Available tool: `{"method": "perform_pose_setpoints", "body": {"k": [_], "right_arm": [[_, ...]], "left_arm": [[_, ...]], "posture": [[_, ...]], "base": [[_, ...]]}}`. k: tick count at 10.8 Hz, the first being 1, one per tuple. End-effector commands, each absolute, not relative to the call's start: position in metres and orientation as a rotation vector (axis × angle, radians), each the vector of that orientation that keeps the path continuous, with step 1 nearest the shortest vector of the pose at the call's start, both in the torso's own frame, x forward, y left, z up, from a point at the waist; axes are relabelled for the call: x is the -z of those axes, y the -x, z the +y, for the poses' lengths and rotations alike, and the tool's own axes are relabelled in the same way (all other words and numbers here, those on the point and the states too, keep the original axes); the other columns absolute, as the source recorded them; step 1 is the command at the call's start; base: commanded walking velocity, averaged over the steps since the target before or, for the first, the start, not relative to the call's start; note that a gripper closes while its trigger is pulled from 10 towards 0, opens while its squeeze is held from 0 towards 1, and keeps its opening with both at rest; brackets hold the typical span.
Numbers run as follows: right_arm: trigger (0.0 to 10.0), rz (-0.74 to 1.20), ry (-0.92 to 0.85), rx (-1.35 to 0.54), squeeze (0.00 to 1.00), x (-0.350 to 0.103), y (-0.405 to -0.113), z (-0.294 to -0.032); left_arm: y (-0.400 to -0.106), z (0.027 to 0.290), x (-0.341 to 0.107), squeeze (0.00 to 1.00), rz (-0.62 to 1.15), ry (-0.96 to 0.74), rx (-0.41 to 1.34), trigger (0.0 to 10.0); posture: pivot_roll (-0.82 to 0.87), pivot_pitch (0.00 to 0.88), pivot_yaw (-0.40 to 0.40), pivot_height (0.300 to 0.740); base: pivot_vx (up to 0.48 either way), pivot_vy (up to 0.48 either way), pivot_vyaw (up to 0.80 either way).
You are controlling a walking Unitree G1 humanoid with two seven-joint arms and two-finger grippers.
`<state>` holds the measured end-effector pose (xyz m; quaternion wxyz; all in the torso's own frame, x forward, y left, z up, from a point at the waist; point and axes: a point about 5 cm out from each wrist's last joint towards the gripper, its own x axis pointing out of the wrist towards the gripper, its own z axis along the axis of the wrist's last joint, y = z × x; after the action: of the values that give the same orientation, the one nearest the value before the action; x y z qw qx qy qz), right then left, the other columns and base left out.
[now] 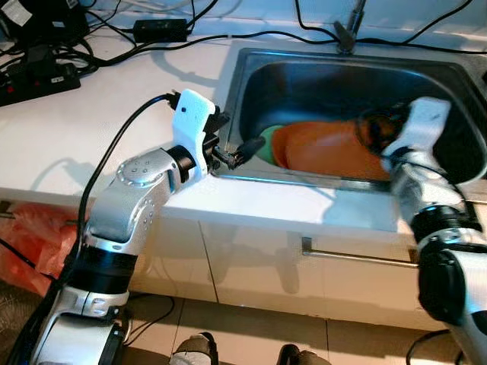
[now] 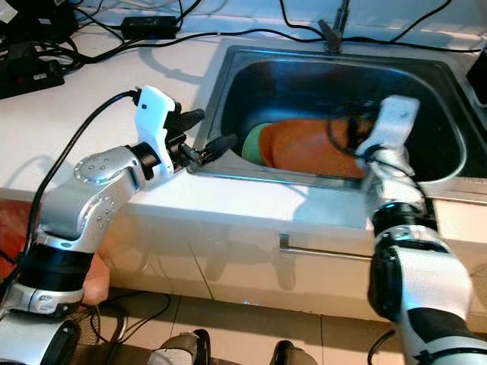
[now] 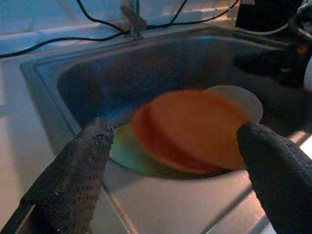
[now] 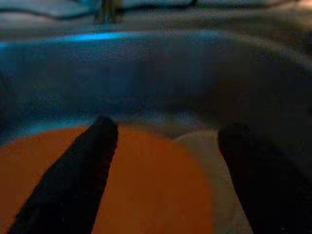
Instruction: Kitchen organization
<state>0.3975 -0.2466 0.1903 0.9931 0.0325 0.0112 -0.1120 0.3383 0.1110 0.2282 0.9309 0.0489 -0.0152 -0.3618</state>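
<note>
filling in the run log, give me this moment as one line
left claw open at sink front-left rim | right claw open over orange plate in sink | green plate, white plate underneath

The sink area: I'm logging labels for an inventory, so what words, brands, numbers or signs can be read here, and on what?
None can be read.
The orange plate, green plate and pale plate in the sink are plain.
The power strip and black adapter on the counter show no legible marking.
</note>
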Motion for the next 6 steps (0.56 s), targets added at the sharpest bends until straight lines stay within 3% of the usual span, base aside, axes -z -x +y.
{"method": "perform_pose_setpoints", "body": {"k": [1,6], "right_arm": [[10.0,-0.044,0.009,0.253,1.0,-0.201,-0.395,-0.256],[10.0,-0.109,0.001,0.211,1.0,-0.213,-0.391,-0.257]], "left_arm": [[-0.341,0.111,-0.232,1.0,-0.051,-0.108,0.731,10.0],[-0.347,0.111,-0.237,1.0,-0.093,-0.063,0.688,10.0]], "posture": [[0.15,0.107,0.008,0.74],[0.13,0.086,0.006,0.74]], "base": [[0.0,0.0,0.0],[0.0,0.0,0.0]]}}
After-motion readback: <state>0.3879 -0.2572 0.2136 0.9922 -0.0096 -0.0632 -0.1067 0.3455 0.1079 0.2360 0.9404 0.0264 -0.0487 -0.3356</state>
